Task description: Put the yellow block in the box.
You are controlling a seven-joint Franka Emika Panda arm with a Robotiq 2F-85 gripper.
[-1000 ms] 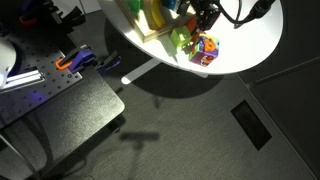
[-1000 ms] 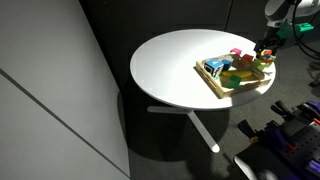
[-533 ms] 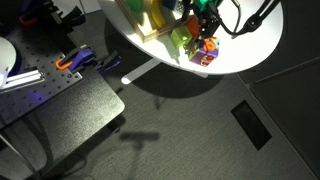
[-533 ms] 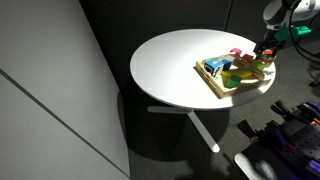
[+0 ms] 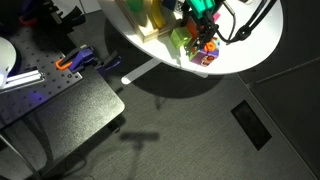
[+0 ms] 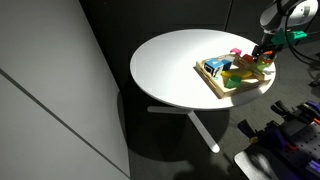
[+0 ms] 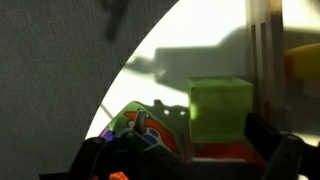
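The gripper (image 5: 206, 32) hangs low over the round white table (image 5: 250, 40), fingers pointing down, at the far side of the table from the pedestal in an exterior view (image 6: 265, 55). The arm (image 6: 280, 12) reaches in from above, bent at the wrist, with black cables (image 5: 245, 15) looping off it. In the wrist view the two dark fingers (image 7: 280, 150) stand wide apart at the bottom of the frame and clamp nothing; the hand is open.

Between the fingers, closer to the one on the left of the frame, sits a many-coloured cube (image 7: 135, 130), directly under the gripper in an exterior view (image 5: 207, 52). The yellow block (image 7: 220, 110) stands past it on the bare tabletop, upright. It is outside the box (image 7: 262, 60) and just beside its light-wood rim; whether it touches the rim I cannot tell. In an exterior view the block (image 5: 180, 40) lies between the cube and the box (image 5: 150, 33).

The box holds several bright pieces and lies near the table's edge (image 6: 215, 82). The cube also sits near the table edge, with dark floor (image 7: 60, 60) beyond the curved rim. The widest open room is the white tabletop (image 6: 170, 65) on the box's other side.
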